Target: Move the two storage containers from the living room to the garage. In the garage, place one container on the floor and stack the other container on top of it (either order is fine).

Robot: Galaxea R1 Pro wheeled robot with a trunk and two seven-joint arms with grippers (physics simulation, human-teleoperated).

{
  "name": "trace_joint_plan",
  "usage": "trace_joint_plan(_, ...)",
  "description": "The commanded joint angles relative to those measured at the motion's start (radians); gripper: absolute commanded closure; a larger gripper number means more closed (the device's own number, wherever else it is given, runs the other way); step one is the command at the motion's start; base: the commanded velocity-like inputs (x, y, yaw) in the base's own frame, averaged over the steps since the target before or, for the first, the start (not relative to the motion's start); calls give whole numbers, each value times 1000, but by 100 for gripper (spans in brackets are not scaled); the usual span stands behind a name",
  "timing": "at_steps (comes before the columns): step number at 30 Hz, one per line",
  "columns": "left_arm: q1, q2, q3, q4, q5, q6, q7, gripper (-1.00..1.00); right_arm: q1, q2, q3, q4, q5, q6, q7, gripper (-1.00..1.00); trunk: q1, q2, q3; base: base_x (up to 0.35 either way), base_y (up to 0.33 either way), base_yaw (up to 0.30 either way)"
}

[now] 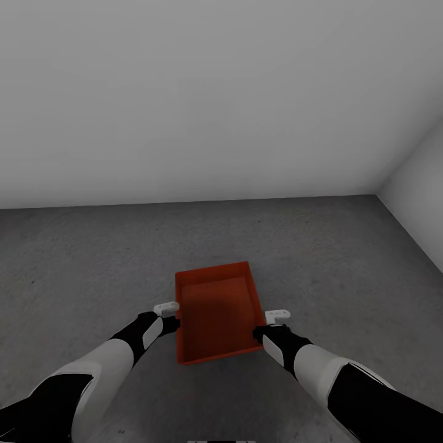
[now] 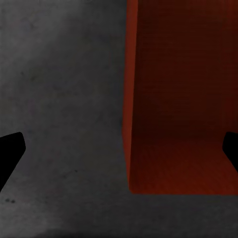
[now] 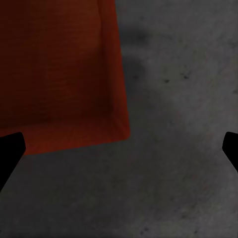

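An orange-red storage container (image 1: 216,315) sits open-top on the dark grey concrete floor (image 1: 92,264) of the garage, just in front of me. My left gripper (image 1: 172,322) hovers over its left wall. In the left wrist view that gripper (image 2: 119,153) is open, fingers wide apart, with the container's wall (image 2: 130,124) below the gap. My right gripper (image 1: 264,332) is at the near right corner. In the right wrist view it (image 3: 119,153) is open too, over the container's corner (image 3: 119,119) and bare floor. Neither holds anything.
A plain white wall (image 1: 215,98) stands straight ahead, and a second white wall (image 1: 418,191) meets it in a corner at the right. Mottled concrete floor spreads on all sides of the container.
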Motion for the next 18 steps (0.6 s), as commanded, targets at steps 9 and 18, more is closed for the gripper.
trace_joint_plan(9, 0, 0, 2, -3, 9, 9, 6, -100, 0, -1, 8, -2, -6, 7, -6, -100, 0, 0, -1, 0, 0, 0)
trace_joint_plan(18, 0, -1, 2, -3, 9, 12, 7, -100, 0, -1, 8, -2, -6, 7, -6, -100, -31, 56, 24, 0, 0, 0)
